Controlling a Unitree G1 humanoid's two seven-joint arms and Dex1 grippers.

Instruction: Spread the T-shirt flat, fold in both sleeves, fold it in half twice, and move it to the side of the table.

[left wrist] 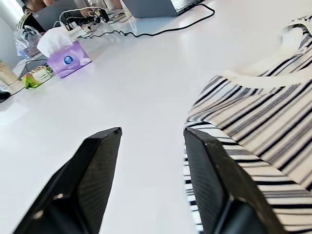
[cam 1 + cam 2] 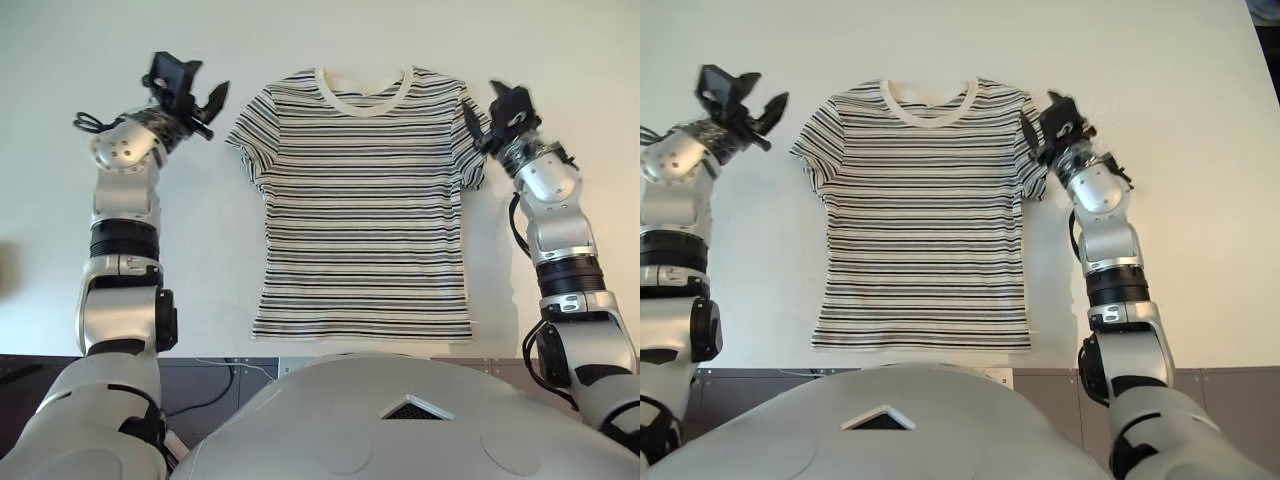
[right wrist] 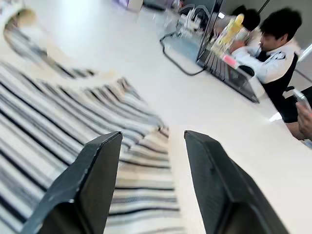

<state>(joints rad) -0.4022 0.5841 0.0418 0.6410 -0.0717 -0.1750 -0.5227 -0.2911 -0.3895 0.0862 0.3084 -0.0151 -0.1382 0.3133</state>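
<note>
A black-and-white striped T-shirt (image 2: 360, 220) with a cream collar lies flat on the white table (image 2: 200, 260), collar away from me and both sleeves spread out. My left gripper (image 2: 212, 110) is open and hovers over bare table just outside the shirt's left sleeve (image 2: 250, 135). In the left wrist view that sleeve (image 1: 219, 146) lies beside one finger of the left gripper (image 1: 152, 141). My right gripper (image 2: 478, 128) is open and hangs over the outer edge of the right sleeve (image 2: 468, 160). The right wrist view has striped cloth (image 3: 141, 161) between the fingers of the right gripper (image 3: 152, 146).
At the far side of the table stand a purple tissue box (image 1: 67, 59), a black cable (image 1: 161, 30) and a laptop (image 1: 151, 7). The same laptop (image 3: 229, 73) with its cable sits beyond the right sleeve. The table's front edge (image 2: 230, 358) runs just below the shirt's hem.
</note>
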